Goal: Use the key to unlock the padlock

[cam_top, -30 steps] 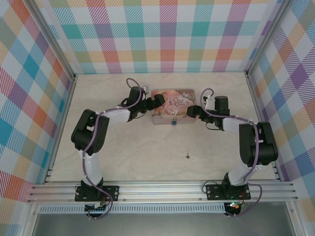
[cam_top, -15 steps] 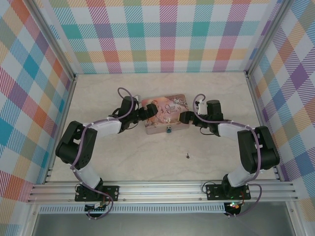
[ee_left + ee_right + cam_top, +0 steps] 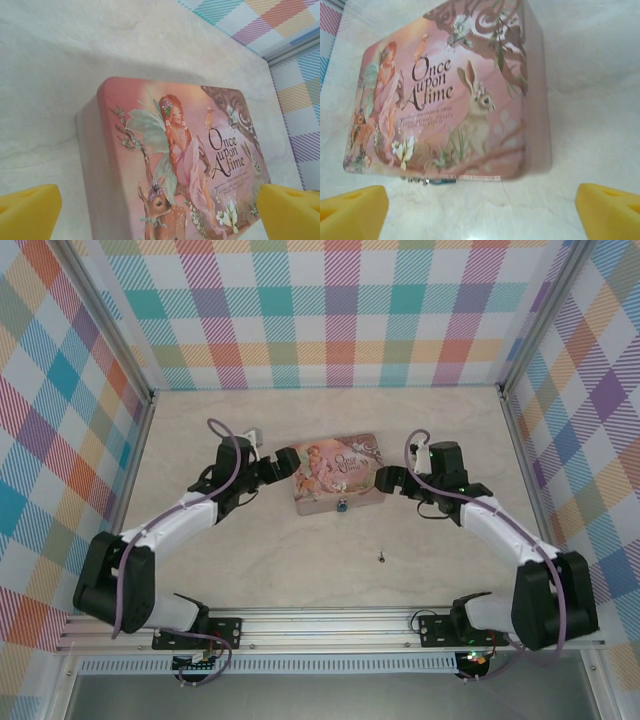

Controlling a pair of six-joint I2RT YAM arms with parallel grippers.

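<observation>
**Positioning stage: tin set, key not yet lifted**

- Table [image 3: 250,550]: bears every item.
- Pink tin [image 3: 338,473]: mid-table and slightly skewed. A second ago it sat farther back and square.
- Left gripper [image 3: 286,462]: at the tin's left end, pads spread wide, holding nothing.
- Right gripper [image 3: 384,480]: at the right end, likewise spread. Both have backed off the lid in the last half second.
- Padlock [image 3: 342,506]: hangs on the tin's near face.
- Key [image 3: 381,557]: flat on the table, well apart from the padlock.

Your next move is probably a fine pinch on the key.
</observation>
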